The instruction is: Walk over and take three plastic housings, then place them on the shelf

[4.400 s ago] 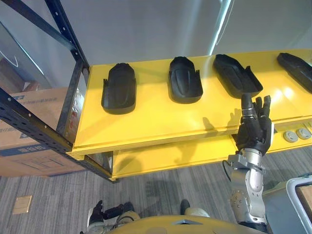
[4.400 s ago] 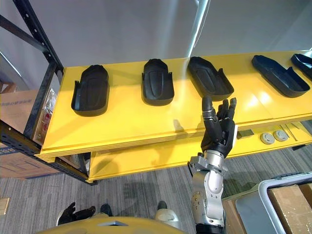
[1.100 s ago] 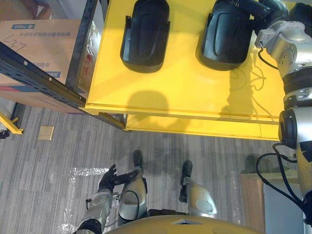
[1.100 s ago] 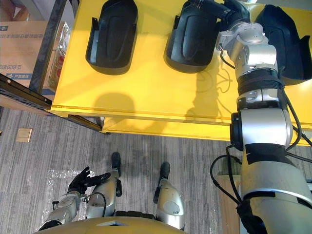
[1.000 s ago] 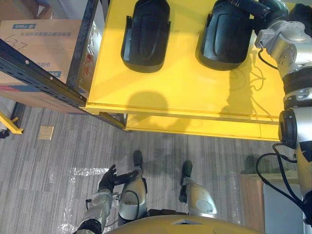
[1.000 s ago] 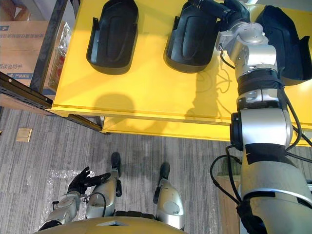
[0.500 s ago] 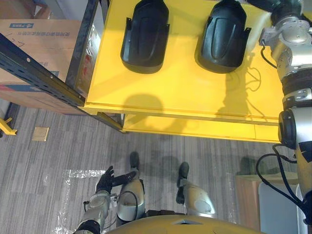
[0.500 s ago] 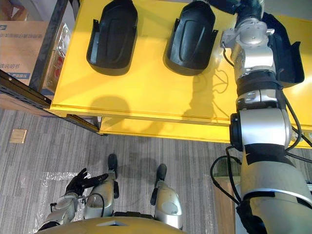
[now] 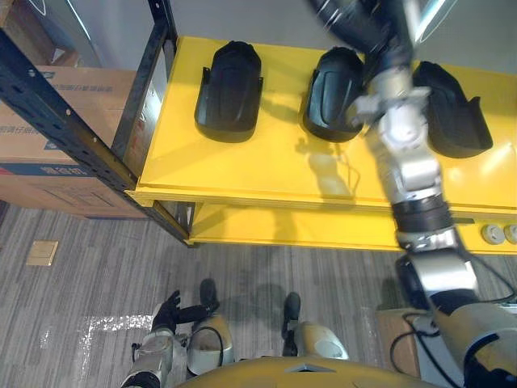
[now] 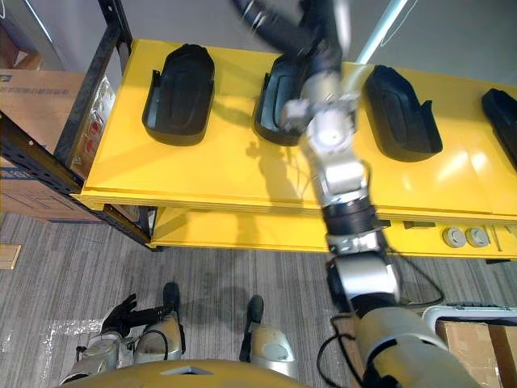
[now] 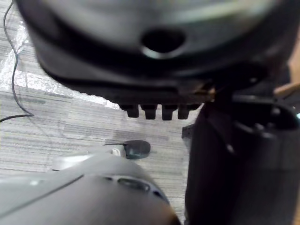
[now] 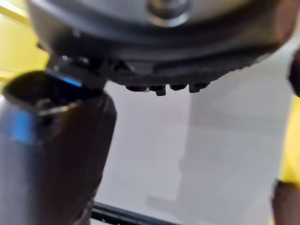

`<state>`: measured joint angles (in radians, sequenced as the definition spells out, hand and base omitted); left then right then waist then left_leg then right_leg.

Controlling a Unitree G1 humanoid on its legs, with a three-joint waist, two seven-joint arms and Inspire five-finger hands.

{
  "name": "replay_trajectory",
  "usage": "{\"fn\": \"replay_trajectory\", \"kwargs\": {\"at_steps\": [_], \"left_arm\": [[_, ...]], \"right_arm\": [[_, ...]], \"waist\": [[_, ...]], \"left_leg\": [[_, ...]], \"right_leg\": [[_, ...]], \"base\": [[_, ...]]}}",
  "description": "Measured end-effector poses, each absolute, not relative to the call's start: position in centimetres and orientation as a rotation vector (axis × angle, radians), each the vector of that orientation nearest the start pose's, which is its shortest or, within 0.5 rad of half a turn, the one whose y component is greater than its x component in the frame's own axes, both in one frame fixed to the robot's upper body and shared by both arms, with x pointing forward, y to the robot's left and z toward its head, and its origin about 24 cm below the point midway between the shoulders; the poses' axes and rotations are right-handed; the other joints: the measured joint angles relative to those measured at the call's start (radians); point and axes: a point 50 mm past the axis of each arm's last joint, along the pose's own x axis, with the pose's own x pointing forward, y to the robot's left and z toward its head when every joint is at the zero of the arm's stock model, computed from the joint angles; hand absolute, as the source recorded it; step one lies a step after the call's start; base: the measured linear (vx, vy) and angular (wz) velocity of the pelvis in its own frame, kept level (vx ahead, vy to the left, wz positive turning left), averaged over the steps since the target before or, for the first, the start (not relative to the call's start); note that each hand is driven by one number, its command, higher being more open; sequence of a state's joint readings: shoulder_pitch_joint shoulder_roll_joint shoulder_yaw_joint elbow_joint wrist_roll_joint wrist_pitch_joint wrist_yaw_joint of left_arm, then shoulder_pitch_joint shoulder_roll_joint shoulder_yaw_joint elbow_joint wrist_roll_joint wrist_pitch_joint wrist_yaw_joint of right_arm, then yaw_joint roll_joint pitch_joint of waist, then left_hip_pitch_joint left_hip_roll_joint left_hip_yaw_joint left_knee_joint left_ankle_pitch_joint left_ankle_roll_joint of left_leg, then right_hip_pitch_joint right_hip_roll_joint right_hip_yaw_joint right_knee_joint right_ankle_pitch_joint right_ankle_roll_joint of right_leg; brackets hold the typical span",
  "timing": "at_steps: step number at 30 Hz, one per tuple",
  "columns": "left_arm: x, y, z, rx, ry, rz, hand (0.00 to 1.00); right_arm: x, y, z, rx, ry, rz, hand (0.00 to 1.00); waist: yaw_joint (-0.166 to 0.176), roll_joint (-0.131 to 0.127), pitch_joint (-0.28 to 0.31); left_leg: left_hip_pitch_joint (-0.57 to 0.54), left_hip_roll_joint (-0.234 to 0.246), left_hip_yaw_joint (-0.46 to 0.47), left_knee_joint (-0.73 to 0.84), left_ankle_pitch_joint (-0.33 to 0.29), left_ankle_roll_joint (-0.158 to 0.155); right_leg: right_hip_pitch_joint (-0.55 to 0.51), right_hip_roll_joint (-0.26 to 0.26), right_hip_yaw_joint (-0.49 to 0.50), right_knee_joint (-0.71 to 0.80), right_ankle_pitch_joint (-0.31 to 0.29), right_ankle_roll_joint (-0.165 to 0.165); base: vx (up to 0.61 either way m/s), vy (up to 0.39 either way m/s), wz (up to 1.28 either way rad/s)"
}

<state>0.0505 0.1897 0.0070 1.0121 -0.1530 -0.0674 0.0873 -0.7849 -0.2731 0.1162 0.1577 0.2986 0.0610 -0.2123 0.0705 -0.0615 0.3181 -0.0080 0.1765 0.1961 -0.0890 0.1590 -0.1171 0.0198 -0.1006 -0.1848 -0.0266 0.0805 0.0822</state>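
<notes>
Three black plastic housings lie in a row on the yellow shelf [image 9: 266, 174]: the left housing [image 9: 229, 93], the middle housing [image 9: 329, 97] and the right housing [image 9: 452, 109]. A further housing [image 10: 502, 113] shows at the shelf's right end. My right arm reaches up across the shelf front. My right hand [image 9: 351, 24] is raised above the middle housing, blurred, open and holding nothing. Its thumb [image 12: 51, 140] stands free against the grey wall. My left hand [image 9: 166, 311] hangs low by the floor, open and empty.
A black rack upright [image 9: 149, 73] borders the shelf's left end, with cardboard boxes [image 9: 73, 121] beyond it. A lower yellow shelf carries round parts [image 9: 493, 234]. A box in a bin [image 10: 477, 339] stands at the lower right. A grey wall backs the shelf.
My right hand has moved across and risen above the shelf, empty. The camera has tilted up, showing more of the shelf. My left hand stays low.
</notes>
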Motion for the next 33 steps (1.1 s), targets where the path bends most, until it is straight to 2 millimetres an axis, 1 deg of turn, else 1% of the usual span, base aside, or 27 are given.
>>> {"fn": "replay_trajectory", "kwargs": {"at_steps": [1, 4, 5, 7, 12, 17, 21, 24, 30, 33], "left_arm": [[12.0, 22.9, -14.6, 0.076, 0.975, 0.273, 1.0], [11.7, 22.9, -14.6, 0.08, 0.966, 0.284, 1.0], [11.7, 22.9, -14.6, 0.081, 0.965, 0.286, 1.0], [11.6, 22.9, -14.6, 0.08, 0.961, 0.292, 1.0], [11.3, 23.0, -14.6, 0.054, 0.955, 0.322, 1.0], [11.2, 23.1, -14.6, 0.062, 0.953, 0.338, 1.0], [11.1, 23.1, -14.6, 0.063, 0.951, 0.348, 1.0], [11.0, 23.2, -14.6, 0.065, 0.952, 0.351, 1.0], [10.8, 23.2, -14.7, 0.05, 0.959, 0.367, 1.0], [10.7, 23.1, -14.8, 0.059, 0.964, 0.361, 1.0]], "right_arm": [[35.2, -11.8, 22.5, 0.026, -0.465, 0.095, 1.0], [34.8, -9.8, 20.4, 0.062, -0.4, 0.132, 1.0], [34.6, -9.6, 20.2, 0.07, -0.396, 0.132, 1.0], [33.8, -9.0, 19.5, 0.145, -0.378, 0.135, 1.0], [32.7, -7.2, 18.0, 0.2, -0.342, 0.123, 1.0], [32.2, -6.4, 16.7, 0.217, -0.296, 0.115, 1.0], [32.0, -5.7, 16.5, 0.234, -0.282, 0.128, 1.0], [31.8, -5.4, 16.0, 0.251, -0.26, 0.134, 1.0], [31.4, -5.0, 13.1, 0.227, -0.165, 0.111, 1.0], [31.3, -5.0, 13.1, 0.234, -0.17, 0.085, 1.0]], "waist": [[0.006, 0.0, 0.0], [0.007, -0.001, -0.001], [0.007, -0.001, -0.001], [0.006, -0.001, -0.001], [0.003, -0.002, -0.001], [-0.001, -0.002, -0.002], [-0.011, -0.002, -0.002], [-0.017, -0.002, -0.002], [-0.02, -0.002, -0.002], [-0.019, -0.001, -0.01]], "left_leg": [[0.0, 0.0, 0.0, 0.0, 0.001, -0.001], [-0.001, 0.005, -0.001, 0.0, 0.003, -0.003], [-0.002, 0.005, -0.001, 0.0, 0.003, -0.003], [-0.003, 0.007, -0.001, 0.0, 0.003, -0.004], [-0.007, 0.008, 0.018, 0.001, 0.0, -0.009], [-0.008, 0.008, 0.018, 0.004, 0.002, -0.006], [-0.008, 0.008, 0.018, 0.004, 0.002, -0.006], [-0.007, 0.008, 0.018, 0.004, 0.001, -0.006], [-0.009, 0.009, 0.022, 0.003, -0.004, -0.011], [-0.015, 0.009, 0.022, 0.003, -0.004, -0.012]], "right_leg": [[-0.001, -0.001, 0.003, 0.005, 0.0, 0.0], [-0.002, 0.001, 0.003, 0.006, 0.0, 0.0], [-0.002, 0.002, 0.003, 0.006, 0.0, 0.0], [-0.004, 0.003, 0.004, 0.006, 0.002, 0.004], [-0.018, 0.005, 0.022, 0.003, 0.003, 0.004], [-0.018, 0.006, 0.021, 0.001, 0.006, 0.0], [-0.016, 0.009, 0.021, -0.003, 0.006, 0.0], [-0.016, 0.011, 0.022, -0.003, 0.006, 0.0], [-0.019, 0.012, 0.025, -0.005, 0.003, 0.003], [-0.025, 0.012, 0.027, -0.006, 0.003, 0.004]], "base": [[0.0, 0.0, 0.0], [0.0, 0.0, 0.0], [0.0, 0.0, 0.0], [0.0, 0.0, 0.0], [0.03, -0.008, -0.11], [0.03, -0.003, -0.01], [0.0, 0.0, 0.0], [0.0, 0.0, 0.0], [0.0, 0.0, -0.01], [0.0, 0.0, 0.0]]}}
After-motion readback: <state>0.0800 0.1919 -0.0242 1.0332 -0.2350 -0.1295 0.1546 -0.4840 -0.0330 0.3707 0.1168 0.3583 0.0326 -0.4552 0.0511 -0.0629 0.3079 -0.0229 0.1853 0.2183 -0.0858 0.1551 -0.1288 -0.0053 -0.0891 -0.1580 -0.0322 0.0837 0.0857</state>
